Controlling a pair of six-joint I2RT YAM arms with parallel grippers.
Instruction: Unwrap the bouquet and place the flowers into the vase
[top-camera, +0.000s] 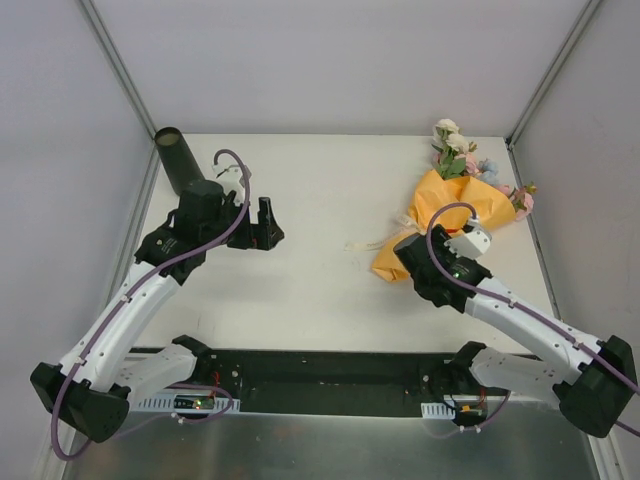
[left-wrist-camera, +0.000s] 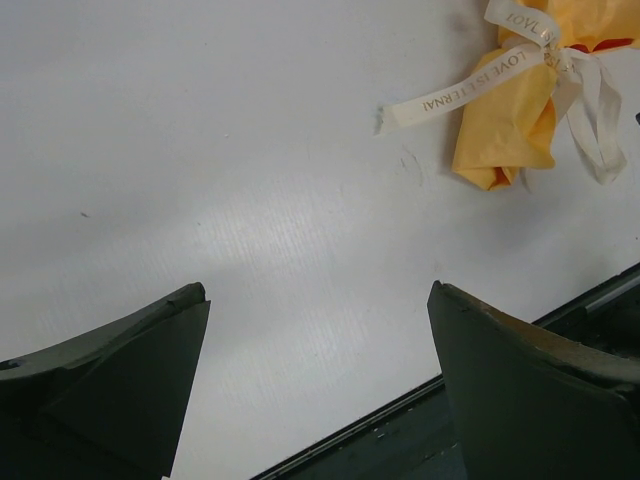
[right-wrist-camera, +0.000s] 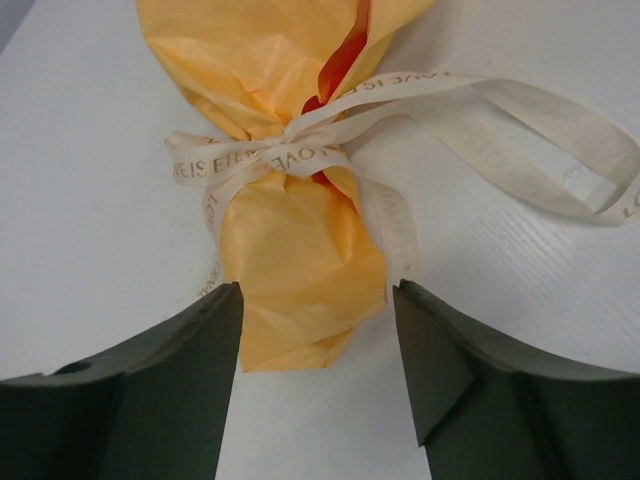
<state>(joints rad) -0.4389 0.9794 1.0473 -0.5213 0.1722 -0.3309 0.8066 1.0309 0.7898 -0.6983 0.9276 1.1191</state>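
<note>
Left pincer: the left pincer (left-wrist-camera: 318, 300), black and two-fingered, is released. Its fingers (left-wrist-camera: 130, 380) are spread wide with only bare tabletop between them.
Right pincer: the right pincer (right-wrist-camera: 318, 298) has its jaws apart, one on each side of the twisted lower end of the bouquet (top-camera: 450, 205), a bunch of artificial blooms wrapped in bright orange crinkled paper. The paper fills almost the whole gap but shows no squeeze, so the pincer is not clenched on it.
Bouquet: it lies flat, its tail between the right pincer's fingertips and its wide mouth stretching away ahead of that pincer. It is well apart from the left pincer, ahead of it and off to its right.
Ribbon: a cream ribbon (right-wrist-camera: 290, 150) with printed lettering is knotted round the paper's neck just ahead of the right pincer's fingertips. Its loops trail to that pincer's right, and one loose end reaches toward the left pincer without touching it.
Flowers: the cream-white, pink and pale blue flowers (top-camera: 456, 143) with green leaves stick out of the wrap at the end farthest from the right pincer.
Vase: the tall, narrow, dark cylinder vase (top-camera: 178, 165) stands upright behind the left pincer, close to that arm's wrist and well apart from the right pincer.
Table: the white matte table (top-camera: 320, 190) lies under both pincers.
</note>
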